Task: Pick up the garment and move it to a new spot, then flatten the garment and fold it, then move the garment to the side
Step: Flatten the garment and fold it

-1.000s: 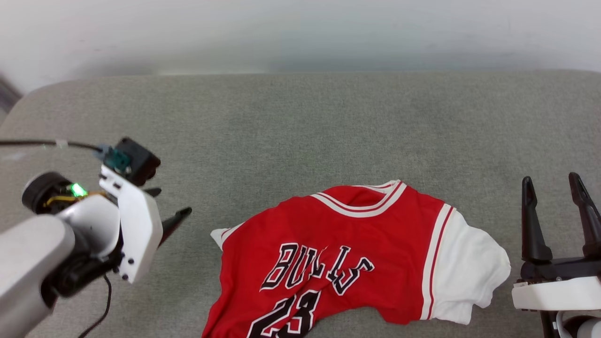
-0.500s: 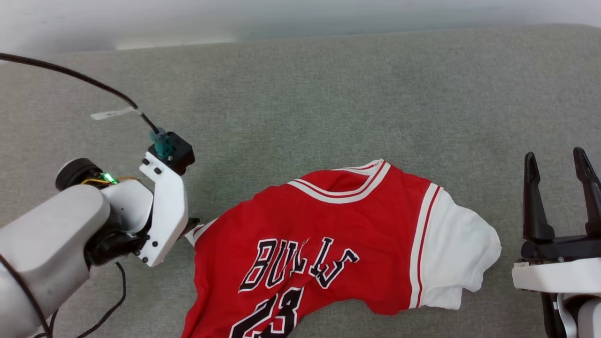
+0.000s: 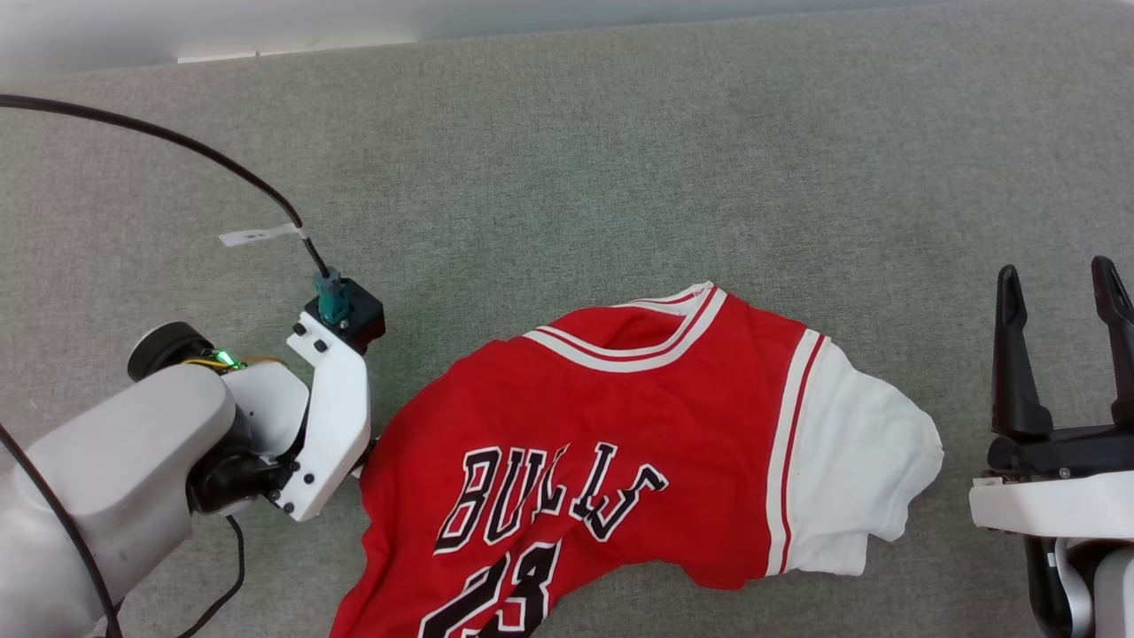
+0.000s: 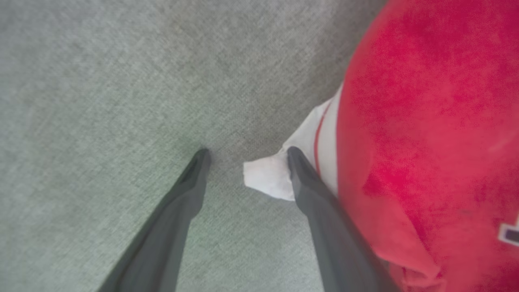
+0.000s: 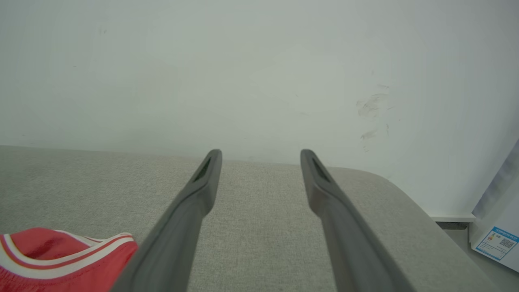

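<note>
— Grey woven fabric covers the worktop (image 3: 620, 133) across the head view, with a pale wall (image 3: 133, 31) along the top edge. Where is the garment?

— The garment (image 3: 620, 416) lies rumpled at the near middle, front up. Its body is red, its striped collar (image 3: 620, 350) points toward the wall, and one white sleeve (image 3: 864, 470) spreads to the right. The black "BULLS" lettering is creased, and the number below it is cut by the bottom edge.

— And the tools?

— The left tool (image 3: 363, 450) is down at the garment's left edge, its fingers mostly hidden under its white bracket (image 3: 332, 425). A black cable (image 3: 177, 146) with a white tag (image 3: 259, 236) arcs away from it. The right tool (image 3: 1056, 270) stands at the right, well apart from the sleeve, fingers spread and empty.

— What does the left wrist view add?

— Its two dark fingers (image 4: 178, 211) are wide apart, tips close to the fabric; whether they touch it I cannot tell. A small white corner (image 4: 267, 180) of the garment's other sleeve lies between them, against the finger on that view's right. The tool is open and grips nothing. The blurred red body takes that view's right side.

— Right wrist view?

— The right tool's fingers are parted, with worktop and wall between them. The collar shows at the lower left, beside one finger; I cannot tell if they touch. Faint scuffs (image 5: 371, 105) mark the wall. A pale panel (image 5: 498, 202) with a blue label (image 5: 496, 242) stands past the worktop's rounded corner.
</note>
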